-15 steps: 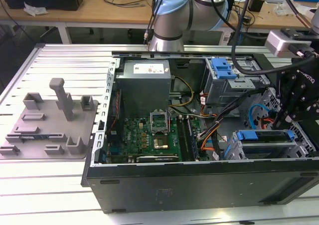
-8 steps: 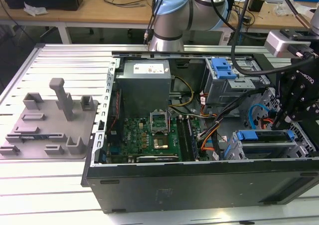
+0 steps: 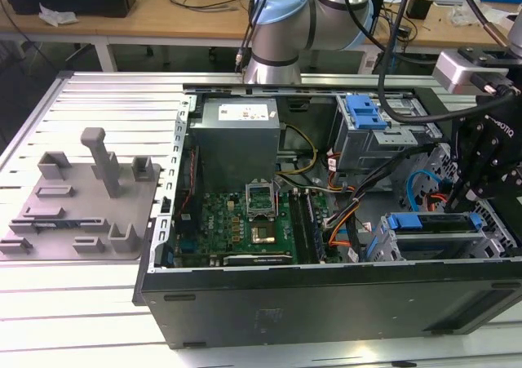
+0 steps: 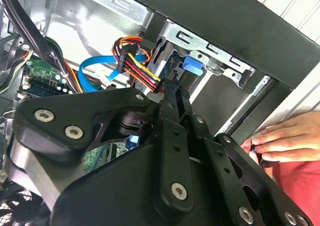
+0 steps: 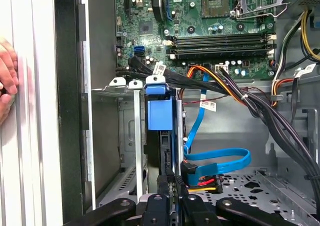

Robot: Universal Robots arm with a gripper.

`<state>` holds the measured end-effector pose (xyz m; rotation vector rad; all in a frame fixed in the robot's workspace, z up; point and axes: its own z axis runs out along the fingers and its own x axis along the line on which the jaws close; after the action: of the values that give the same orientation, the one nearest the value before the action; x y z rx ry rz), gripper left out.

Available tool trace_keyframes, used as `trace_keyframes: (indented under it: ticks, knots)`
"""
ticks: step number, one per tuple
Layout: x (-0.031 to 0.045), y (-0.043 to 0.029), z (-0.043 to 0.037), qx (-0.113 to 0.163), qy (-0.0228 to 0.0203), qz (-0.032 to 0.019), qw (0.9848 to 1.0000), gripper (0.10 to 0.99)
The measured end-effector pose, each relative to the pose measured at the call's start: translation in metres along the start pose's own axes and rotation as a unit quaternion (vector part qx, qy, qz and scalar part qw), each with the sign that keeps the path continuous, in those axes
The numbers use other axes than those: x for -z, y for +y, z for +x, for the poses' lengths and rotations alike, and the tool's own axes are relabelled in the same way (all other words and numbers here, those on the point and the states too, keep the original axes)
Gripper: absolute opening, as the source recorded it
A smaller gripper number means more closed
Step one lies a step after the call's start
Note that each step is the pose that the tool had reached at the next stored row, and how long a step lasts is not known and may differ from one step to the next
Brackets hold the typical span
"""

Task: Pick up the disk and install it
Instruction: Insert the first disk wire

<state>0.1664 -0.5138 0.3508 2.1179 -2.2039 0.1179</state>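
The open black computer case (image 3: 326,303) lies on its side, and the pincer (image 3: 469,197) hangs over its end at the exterior view's right, well apart from the grey fixture tray (image 3: 81,197) outside the case. Far beyond the pincer, in the first wrist view, the green motherboard (image 5: 200,15) covers the case floor. Directly ahead of the pincer (image 5: 171,178) stands the metal drive cage (image 5: 127,136), and the disk (image 5: 159,110) sits upright on edge inside one of its slots, its blue carrier end facing outward. The pincer (image 4: 172,93) reaches right up to the near edge of the disk (image 4: 194,65); whether it is pressed together or pinching the disk cannot be told. A flat blue data cable (image 5: 220,158) loops just beside the pincer. A person's hand (image 4: 285,136) rests outside the case wall, off to the pincer's side.
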Motion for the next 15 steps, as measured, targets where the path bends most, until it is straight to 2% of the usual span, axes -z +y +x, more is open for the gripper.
trace_keyframes:
  ticks: [3, 15]
  knots:
    - [-0.0044, -0.0002, -0.0005, 0.0, 0.0001, 0.0, 1.0, 0.169]
    - [-0.0055, -0.0002, -0.0006, 0.0, 0.0001, 0.0, 1.0, 0.169]
